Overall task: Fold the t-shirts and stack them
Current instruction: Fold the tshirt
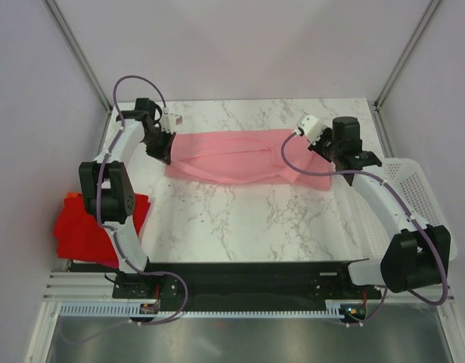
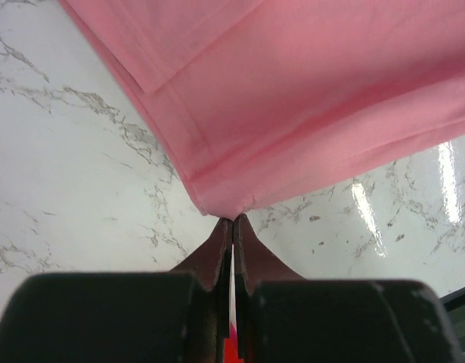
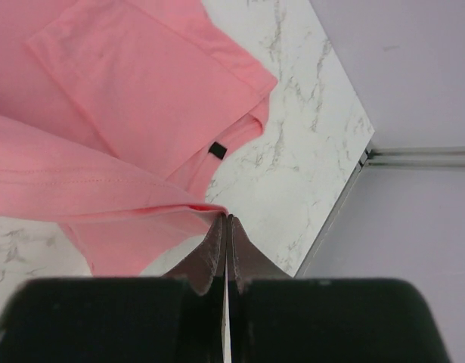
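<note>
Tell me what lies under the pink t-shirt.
The pink t-shirt lies on the marble table, which shows around it. Its folded layers hide the surface directly beneath.

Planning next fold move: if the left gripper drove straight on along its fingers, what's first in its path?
The pink t-shirt: the left gripper is shut on its corner, and cloth fills the line ahead. The marble table lies beneath; the gripper points steeply down.

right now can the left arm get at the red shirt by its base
Probably not yet: the left gripper is shut on a corner of the pink t-shirt. The red shirt lies close by the arm's own elbow, an awkward reach back.
</note>
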Robot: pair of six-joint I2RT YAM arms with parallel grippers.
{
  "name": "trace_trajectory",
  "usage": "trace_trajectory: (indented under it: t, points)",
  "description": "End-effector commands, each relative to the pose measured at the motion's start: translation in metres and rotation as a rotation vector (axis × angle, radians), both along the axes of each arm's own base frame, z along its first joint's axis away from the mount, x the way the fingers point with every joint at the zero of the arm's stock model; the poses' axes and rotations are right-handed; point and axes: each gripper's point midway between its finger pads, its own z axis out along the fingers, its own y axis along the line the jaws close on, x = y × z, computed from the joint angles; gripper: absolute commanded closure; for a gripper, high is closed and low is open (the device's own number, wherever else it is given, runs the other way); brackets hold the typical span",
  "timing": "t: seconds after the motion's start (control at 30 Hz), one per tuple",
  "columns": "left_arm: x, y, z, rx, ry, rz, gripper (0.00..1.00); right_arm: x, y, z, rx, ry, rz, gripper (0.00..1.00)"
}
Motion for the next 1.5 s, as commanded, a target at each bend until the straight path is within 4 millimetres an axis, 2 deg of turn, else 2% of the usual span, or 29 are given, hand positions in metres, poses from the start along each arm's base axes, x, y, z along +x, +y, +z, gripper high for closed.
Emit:
trace_trajectory:
  t: [0.0,0.1,0.2,0.27,0.3,0.37,0.4,0.43,0.5,0.57,0.6,0.67,0.7,0.77,0.8,0.83,0.9,1.0,1.03,1.07,1.1,1.17,1.2,1.23,1.27,1.33,1.37,1.43,1.47]
  points:
    - [0.019,0.0,0.007,-0.008,-0.018,0.032,0.98,0.037,-0.006,0.028,0.037,-0.096,-0.075,1.0]
    - [0.032,0.001,0.008,-0.007,-0.034,0.044,0.98,0.053,-0.004,0.033,0.047,-0.117,-0.082,1.0]
    - [0.043,0.002,-0.001,-0.003,-0.025,0.051,0.98,0.072,-0.002,0.015,0.035,-0.082,-0.083,1.0]
    - [0.051,0.004,0.001,0.009,-0.039,0.062,0.98,0.083,-0.002,0.018,0.032,-0.089,-0.087,1.0]
    - [0.052,0.005,0.0,0.014,-0.038,0.066,0.98,0.089,-0.001,0.008,0.026,-0.069,-0.087,1.0]
    - [0.056,0.008,-0.003,0.025,-0.036,0.074,0.98,0.1,-0.001,0.012,0.021,-0.079,-0.095,1.0]
    - [0.056,0.01,-0.004,0.028,-0.034,0.083,0.98,0.106,0.001,0.002,0.017,-0.063,-0.095,1.0]
    - [0.057,0.012,-0.004,0.029,-0.033,0.088,0.98,0.112,0.001,0.008,0.018,-0.076,-0.095,1.0]
    - [0.056,0.013,-0.007,0.031,-0.027,0.093,0.98,0.121,0.003,-0.003,0.019,-0.059,-0.095,1.0]
    - [0.057,0.015,-0.008,0.03,-0.025,0.097,0.98,0.13,0.004,0.0,0.019,-0.068,-0.097,1.0]
    - [0.057,0.015,-0.01,0.032,-0.022,0.098,0.98,0.135,0.005,-0.008,0.015,-0.054,-0.098,1.0]
    - [0.058,0.016,-0.014,0.037,-0.013,0.098,0.98,0.144,0.006,-0.007,0.017,-0.061,-0.098,1.0]
    - [0.058,0.017,-0.014,0.042,-0.015,0.098,0.98,0.148,0.006,-0.016,0.013,-0.046,-0.1,1.0]
    - [0.059,0.018,-0.017,0.051,-0.011,0.102,0.98,0.157,0.007,-0.015,0.015,-0.052,-0.1,1.0]
    - [0.06,0.02,-0.02,0.055,-0.007,0.105,0.98,0.161,0.009,-0.026,0.01,-0.034,-0.1,1.0]
    - [0.06,0.021,-0.022,0.06,-0.001,0.108,0.98,0.168,0.009,-0.021,0.012,-0.049,-0.101,1.0]
    - [0.062,0.023,-0.025,0.066,0.002,0.11,0.98,0.175,0.01,-0.034,0.011,-0.03,-0.108,1.0]
    - [0.063,0.026,-0.029,0.085,0.007,0.109,0.98,0.184,0.007,-0.039,0.013,-0.025,-0.147,1.0]
    - [0.063,0.03,-0.03,0.106,0.007,0.121,0.96,0.187,0.001,-0.035,0.004,-0.039,-0.19,0.95]
    - [0.063,0.033,-0.029,0.118,0.006,0.129,0.88,0.187,-0.002,-0.033,0.004,-0.041,-0.214,0.86]
    - [0.064,0.036,-0.027,0.138,0.0,0.138,0.83,0.187,-0.005,-0.027,0.023,-0.051,-0.246,0.68]
    - [0.066,0.038,-0.012,0.144,-0.037,0.148,0.74,0.184,-0.008,-0.017,0.036,-0.061,-0.271,0.6]
    - [0.067,0.039,-0.008,0.148,-0.051,0.15,0.73,0.179,-0.005,-0.003,0.061,-0.079,-0.261,0.57]
    - [0.069,0.04,0.0,0.149,-0.075,0.154,0.71,0.173,-0.002,-0.006,0.073,-0.064,-0.245,0.54]
    - [0.071,0.039,0.011,0.147,-0.105,0.15,0.69,0.164,0.013,-0.003,0.117,-0.035,-0.171,0.53]
    - [0.074,0.034,0.02,0.131,-0.131,0.132,0.69,0.149,0.029,-0.021,0.139,0.053,-0.083,0.53]
    - [0.074,0.031,0.025,0.126,-0.147,0.114,0.7,0.134,0.047,-0.036,0.172,0.141,-0.001,0.54]
    - [0.068,0.015,0.021,0.087,-0.134,0.058,0.73,0.117,0.066,-0.058,0.168,0.247,0.102,0.57]
    - [0.065,0.009,0.018,0.073,-0.125,0.041,0.77,0.103,0.073,-0.078,0.178,0.341,0.139,0.58]
